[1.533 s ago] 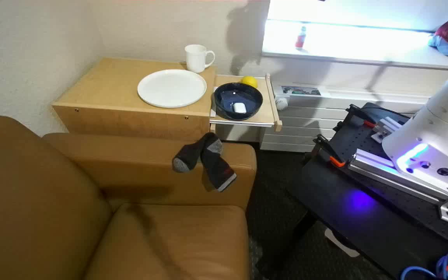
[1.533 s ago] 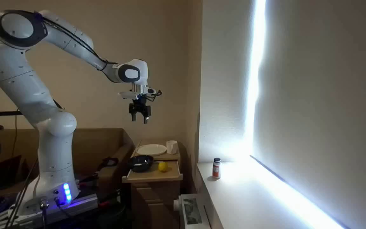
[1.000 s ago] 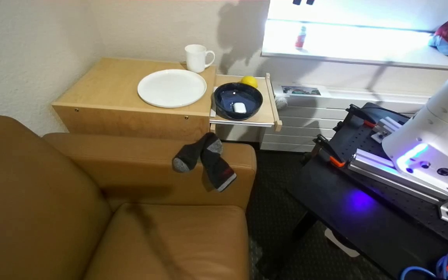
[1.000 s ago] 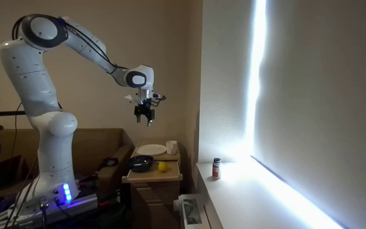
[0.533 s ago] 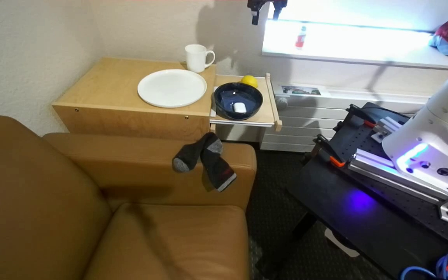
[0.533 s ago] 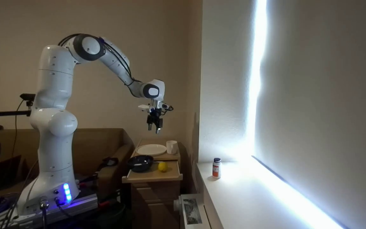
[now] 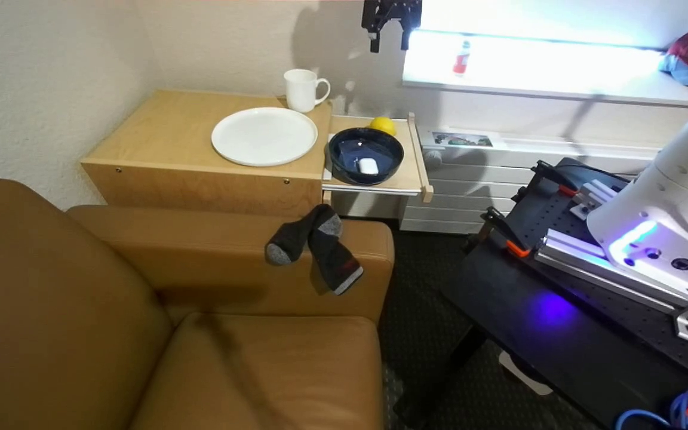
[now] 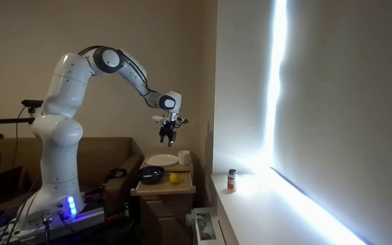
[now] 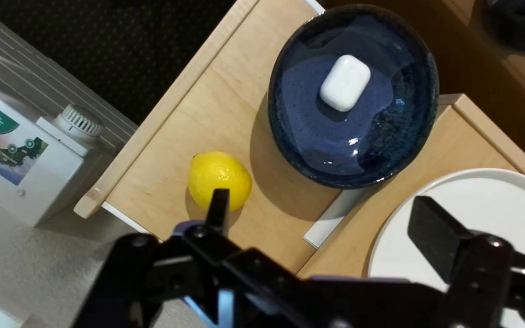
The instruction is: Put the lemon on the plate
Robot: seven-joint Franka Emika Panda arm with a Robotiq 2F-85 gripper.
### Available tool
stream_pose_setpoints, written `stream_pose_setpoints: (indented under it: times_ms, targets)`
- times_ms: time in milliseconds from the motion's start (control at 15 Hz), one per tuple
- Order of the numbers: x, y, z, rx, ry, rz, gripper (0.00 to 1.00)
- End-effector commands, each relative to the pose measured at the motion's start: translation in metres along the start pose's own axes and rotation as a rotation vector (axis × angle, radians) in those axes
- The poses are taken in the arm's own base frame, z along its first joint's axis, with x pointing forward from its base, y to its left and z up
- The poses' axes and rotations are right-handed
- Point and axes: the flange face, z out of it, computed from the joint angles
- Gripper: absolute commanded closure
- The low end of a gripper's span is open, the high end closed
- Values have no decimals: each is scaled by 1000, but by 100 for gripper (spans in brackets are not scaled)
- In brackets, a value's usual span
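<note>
The yellow lemon [image 7: 383, 125] sits on the pulled-out wooden shelf beside the dark bowl, partly behind the bowl's rim in an exterior view. It also shows in an exterior view [image 8: 174, 178] and in the wrist view [image 9: 212, 175]. The flat white plate [image 7: 264, 136] lies on the cabinet top, also in an exterior view [image 8: 162, 160] and at the right of the wrist view [image 9: 490, 205]. My gripper [image 7: 390, 46] is open and empty, well above the shelf [image 8: 166, 142]. In the wrist view [image 9: 321, 198] one finger overlaps the lemon's lower edge and the other overlaps the plate.
The dark blue bowl [image 9: 321, 150] with a white block [image 9: 345, 83] in it stands between lemon and plate. A white mug [image 7: 300, 92] stands behind the plate. A raised rail [image 9: 162, 111] edges the shelf. A radiator [image 7: 469, 158], sofa arm with socks [image 7: 326, 245] and sill bottle [image 8: 232, 182] are nearby.
My gripper has come down and moved farther out over the shelf, entering the top of an exterior view and shifting left there. It stays open. The lemon, plate, bowl and mug have not moved.
</note>
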Motion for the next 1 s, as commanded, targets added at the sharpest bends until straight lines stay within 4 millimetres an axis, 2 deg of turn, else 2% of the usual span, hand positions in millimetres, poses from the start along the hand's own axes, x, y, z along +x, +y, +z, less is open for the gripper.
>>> stream_pose_setpoints:
  times_ms: [0, 133, 267, 400, 667, 733, 933]
  targets:
    - [25, 12, 48, -4, -88, 113, 0]
    - [39, 21, 96, 24, -125, 193, 0]
    - [51, 27, 133, 49, -132, 268, 0]
    - [63, 35, 155, 58, -80, 367, 0]
    - [78, 49, 162, 42, 84, 541, 0]
    - [72, 46, 168, 37, 29, 472, 0]
    - [73, 46, 167, 36, 37, 480, 0]
